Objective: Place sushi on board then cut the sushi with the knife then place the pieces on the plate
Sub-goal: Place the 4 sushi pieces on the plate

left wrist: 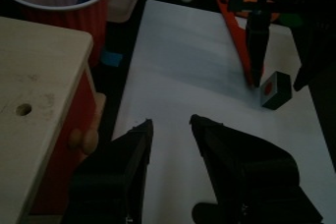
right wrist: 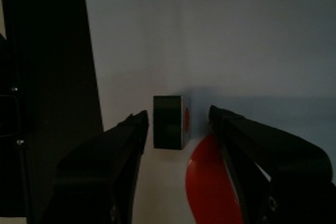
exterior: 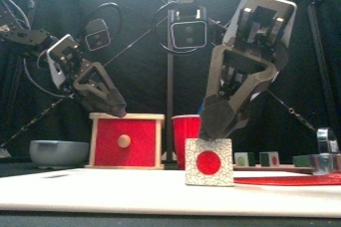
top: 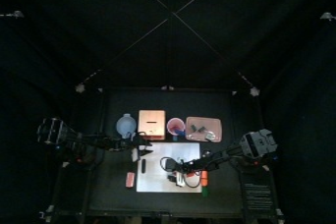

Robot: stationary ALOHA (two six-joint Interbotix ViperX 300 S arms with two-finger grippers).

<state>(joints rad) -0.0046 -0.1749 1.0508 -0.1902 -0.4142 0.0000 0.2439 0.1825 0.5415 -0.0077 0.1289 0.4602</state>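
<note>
One cut sushi piece (exterior: 209, 161) stands on edge at the lower centre of the front view, on the white cutting board (left wrist: 184, 61) that lies on the desk (top: 108, 196). Its speckled white face with the red spot is turned to the front. The right end effector (exterior: 216, 131) hangs just over it with its jaws apart, one on either side of the block, gripping nothing. The left end effector (left wrist: 168, 128) is likewise open and empty, over the board's bare end beside the wooden box (exterior: 124, 141). A red toy knife (left wrist: 234, 33) lies on the board close by. The piece looks like a small, stiff, light toy block with smooth sides. It should not crush, but it may tip or slip. The flat white front and back faces, taken low and square, seem the best hold.
</note>
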